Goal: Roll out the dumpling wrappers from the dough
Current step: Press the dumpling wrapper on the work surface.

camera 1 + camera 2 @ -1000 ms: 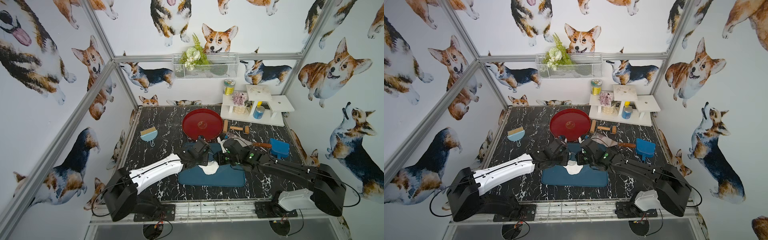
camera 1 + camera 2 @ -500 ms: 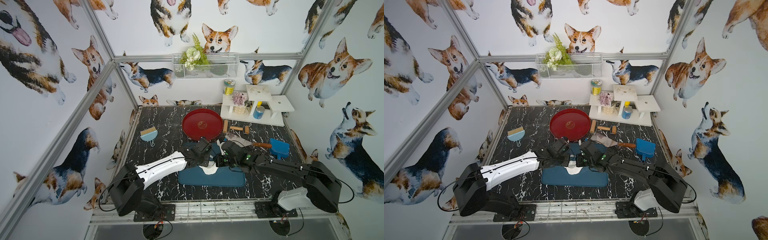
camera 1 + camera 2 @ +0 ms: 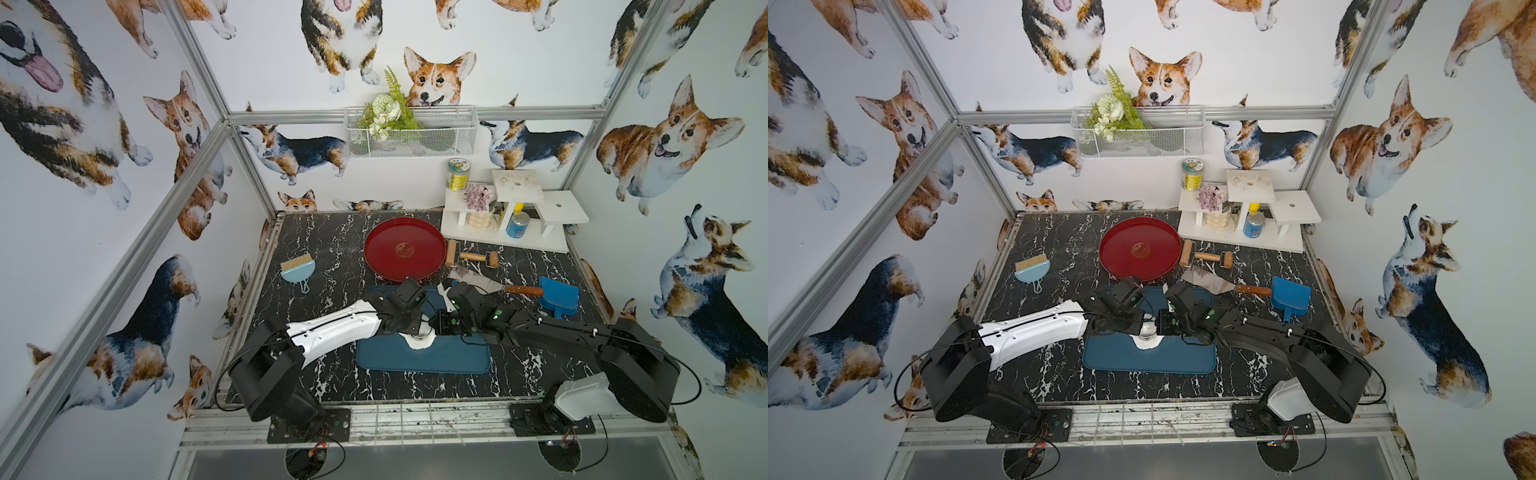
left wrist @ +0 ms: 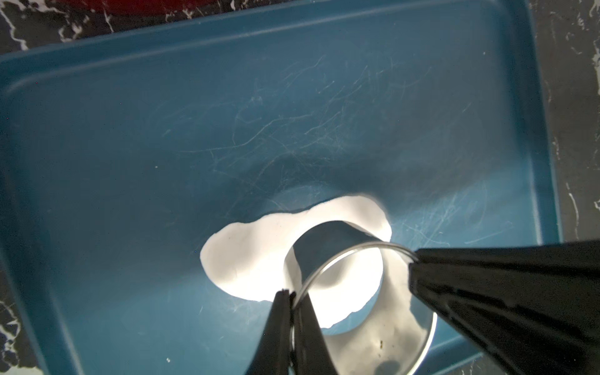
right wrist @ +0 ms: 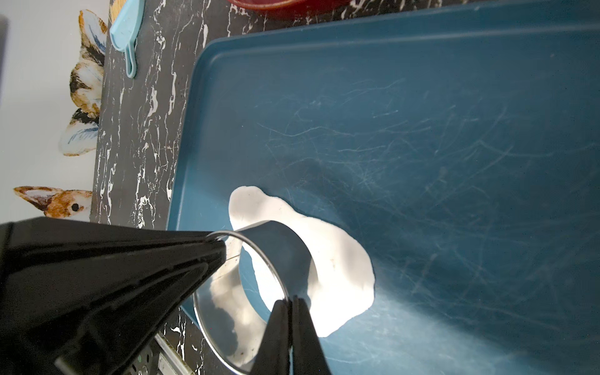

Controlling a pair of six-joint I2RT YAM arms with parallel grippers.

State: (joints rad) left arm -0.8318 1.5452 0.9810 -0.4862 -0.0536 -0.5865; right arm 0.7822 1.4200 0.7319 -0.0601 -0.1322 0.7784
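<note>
Dough [image 4: 253, 256]: flat ragged sheet on tray [image 4: 194, 130], toward tray's near rim. Looks soft, likely sticky, tears easily; lift by edge, not middle. Ring [image 4: 394, 302] stands on it. Left gripper [image 4: 290, 293], right gripper [image 5: 290, 301] each clamped on ring rim, opposite sides.

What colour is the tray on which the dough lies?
The tray is dark teal blue, with fine pale scratches; the left wrist view shows it best.
</note>
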